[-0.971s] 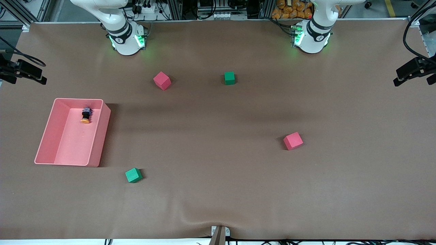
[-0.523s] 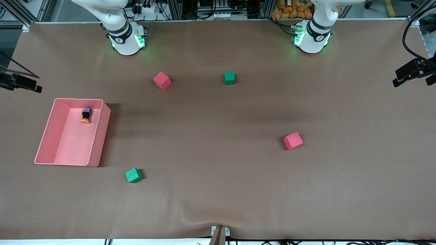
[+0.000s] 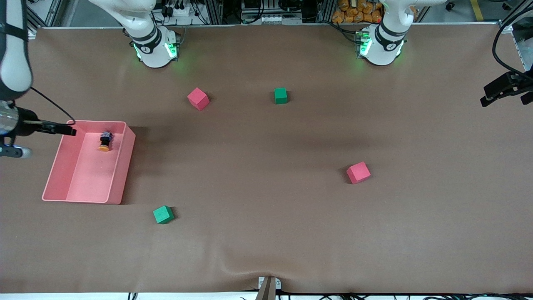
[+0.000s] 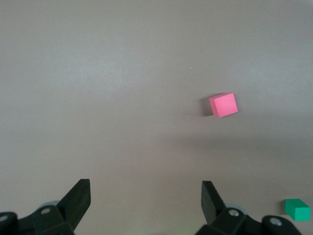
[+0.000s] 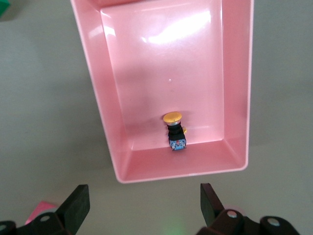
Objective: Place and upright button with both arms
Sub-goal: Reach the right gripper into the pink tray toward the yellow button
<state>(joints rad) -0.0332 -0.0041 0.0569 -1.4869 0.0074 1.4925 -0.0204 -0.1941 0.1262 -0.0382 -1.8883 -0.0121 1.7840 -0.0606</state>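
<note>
The button (image 3: 104, 141) has an orange cap and a black body. It lies on its side in the pink bin (image 3: 120, 166), near the bin's end farther from the front camera. The right wrist view shows the button (image 5: 175, 131) and the bin (image 5: 98, 98) from high above. My right gripper (image 5: 144, 196) is open and empty, up in the air over the table just off that end of the bin. My left gripper (image 4: 145, 191) is open and empty, high over bare table at the left arm's end.
Two pink cubes (image 3: 198, 98) (image 3: 358, 172) and two green cubes (image 3: 280, 95) (image 3: 163, 214) lie scattered on the brown table. The left wrist view shows a pink cube (image 4: 223, 105) and a green cube (image 4: 297, 209). The right arm (image 3: 14, 50) hangs over the table edge beside the bin.
The right arm has swung in from the table's edge toward the bin and now hangs beside it. The left arm has hardly moved. The button has not moved.
</note>
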